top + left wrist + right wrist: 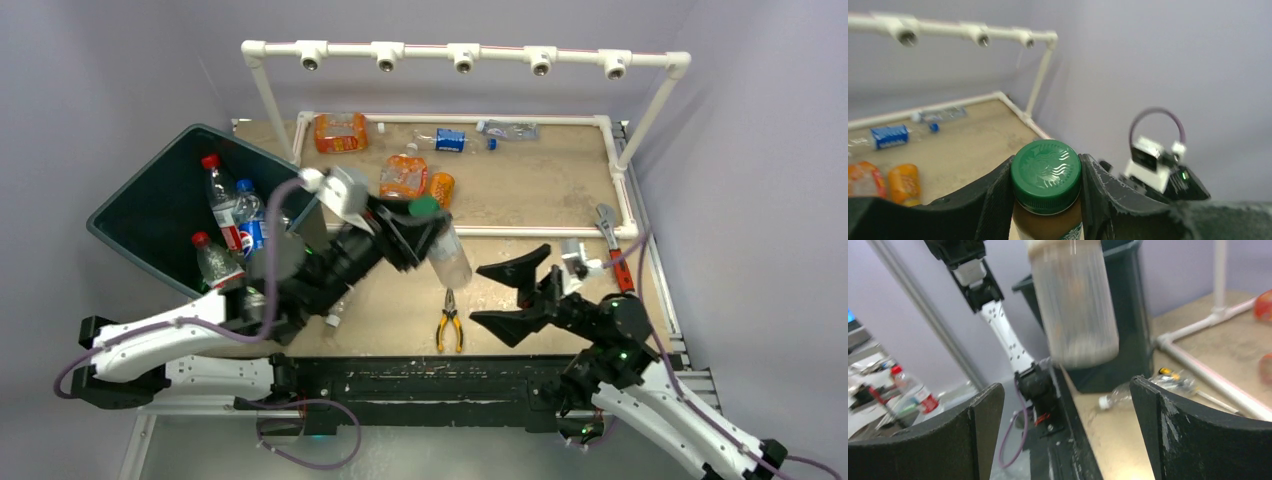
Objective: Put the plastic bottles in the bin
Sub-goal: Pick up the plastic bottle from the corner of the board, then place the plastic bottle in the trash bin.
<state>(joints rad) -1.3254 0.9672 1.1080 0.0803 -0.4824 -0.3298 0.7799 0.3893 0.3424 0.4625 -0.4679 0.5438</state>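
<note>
My left gripper is shut on a green-capped bottle and holds it above the table's middle. In the left wrist view the fingers press both sides of the green cap. My right gripper stands wide open just right of that bottle, with nothing between its fingers. In the right wrist view the bottle hangs above and beyond the open right gripper. The dark bin sits at the left with three bottles in it, among them a red-capped one. Several more bottles lie at the back, among them orange ones.
Yellow-handled pliers lie near the front edge and a red-handled wrench at the right. A white pipe frame borders the back area. A small clear bottle lies on the table near the bin.
</note>
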